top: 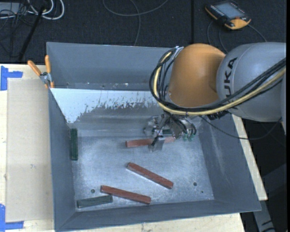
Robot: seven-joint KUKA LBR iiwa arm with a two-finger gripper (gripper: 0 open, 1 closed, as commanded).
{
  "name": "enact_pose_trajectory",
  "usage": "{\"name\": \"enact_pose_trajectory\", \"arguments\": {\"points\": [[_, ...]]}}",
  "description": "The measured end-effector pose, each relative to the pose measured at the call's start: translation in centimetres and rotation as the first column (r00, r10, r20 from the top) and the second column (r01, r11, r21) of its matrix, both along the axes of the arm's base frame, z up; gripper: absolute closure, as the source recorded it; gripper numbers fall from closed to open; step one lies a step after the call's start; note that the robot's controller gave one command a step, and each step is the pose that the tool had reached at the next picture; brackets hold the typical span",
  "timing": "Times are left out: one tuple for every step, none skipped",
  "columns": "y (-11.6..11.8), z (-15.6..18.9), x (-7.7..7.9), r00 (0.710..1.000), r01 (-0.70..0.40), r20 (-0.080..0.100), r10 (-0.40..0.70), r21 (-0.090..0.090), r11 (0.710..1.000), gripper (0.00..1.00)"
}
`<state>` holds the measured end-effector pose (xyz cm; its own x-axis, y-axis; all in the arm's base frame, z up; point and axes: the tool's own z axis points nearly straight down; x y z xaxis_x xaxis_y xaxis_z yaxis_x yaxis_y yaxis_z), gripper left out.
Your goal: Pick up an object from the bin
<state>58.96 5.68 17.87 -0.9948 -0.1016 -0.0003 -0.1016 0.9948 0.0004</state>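
Note:
My gripper (157, 143) hangs over the back middle of the bin, below the orange wrist cover. A flat reddish-brown bar (139, 142) lies crosswise between its fingers; its left end sticks out to the left and a short piece shows to the right. The fingers are shut on this bar near its middle. A second reddish-brown bar (150, 175) lies slantwise on the bin floor a little nearer the front, apart from the gripper.
A third reddish-brown bar (125, 195) lies near the front wall, with a dark green bar (94, 202) at its left end. Another dark green bar (74, 144) lies along the left wall. The arm and its cables cover the bin's back right.

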Motion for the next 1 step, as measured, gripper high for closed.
{"name": "enact_pose_trajectory", "arguments": {"points": [[-0.68, 5.46, -1.28, 1.000, 0.001, -0.006, -0.001, 0.000, 1.000, 1.00]]}}
